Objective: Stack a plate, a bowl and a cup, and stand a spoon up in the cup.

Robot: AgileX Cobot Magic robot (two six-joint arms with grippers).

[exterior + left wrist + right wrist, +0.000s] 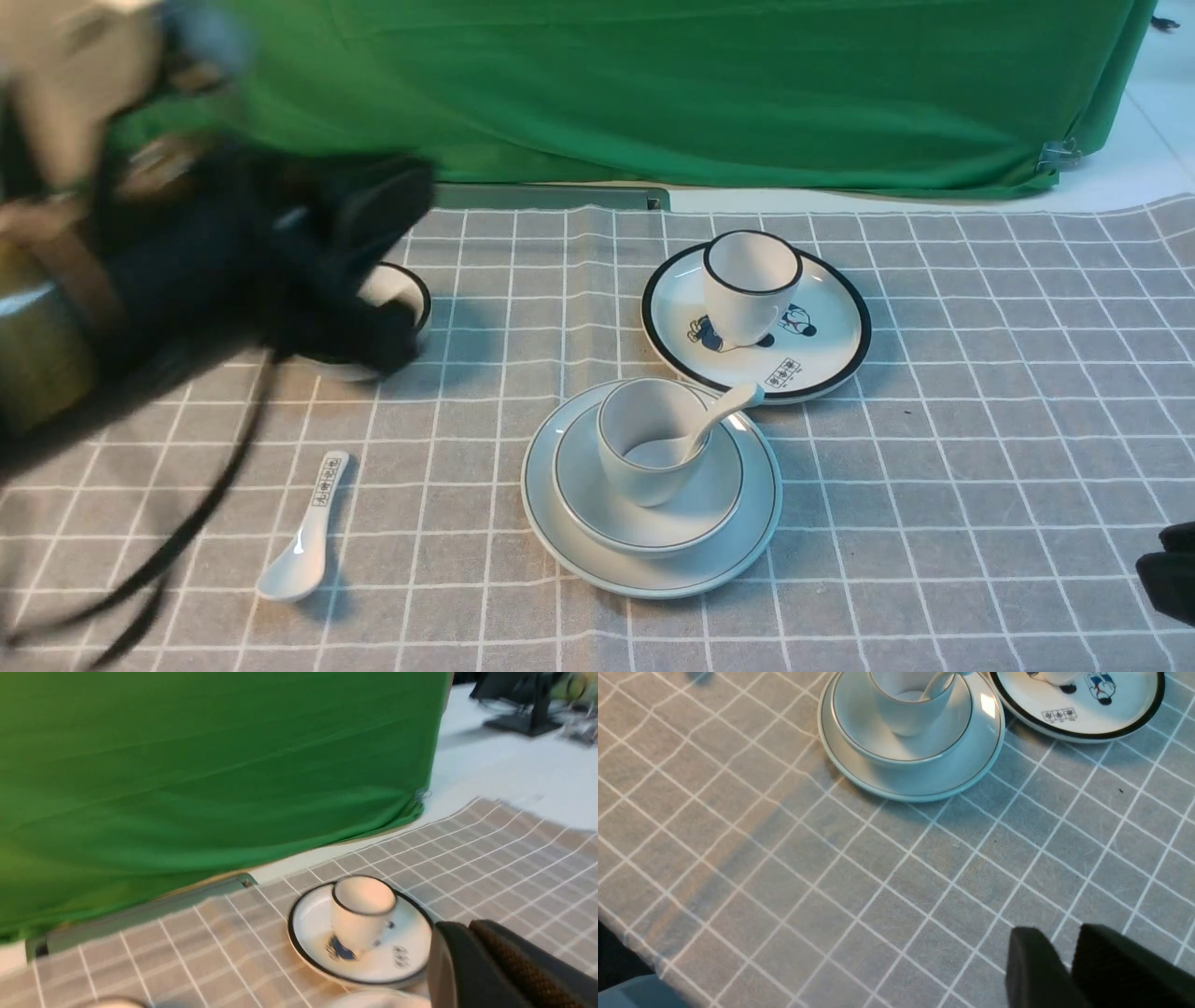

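Observation:
The pale plate (653, 574) lies at mid-table with the shallow bowl (607, 518) on it and the small cup (635, 467) in the bowl. The plain white spoon (733, 403) leans in the cup, handle up to the right. The stack also shows in the right wrist view: plate (924, 784), bowl (896, 742), cup (906, 716), spoon (936, 683). My left gripper (387, 331) is blurred at the far left, away from the stack; in its wrist view it (460, 933) is shut and empty. My right gripper (1059, 942) is partly open and empty, low at the right edge (1167, 569).
A black-rimmed cartoon plate (822, 345) with a black-rimmed cup (747, 289) on it stands behind the stack. A black-rimmed bowl (406, 285) sits partly hidden behind my left arm. A spoon with printed characters (308, 541) lies front left. A green cloth (700, 93) hangs at the back.

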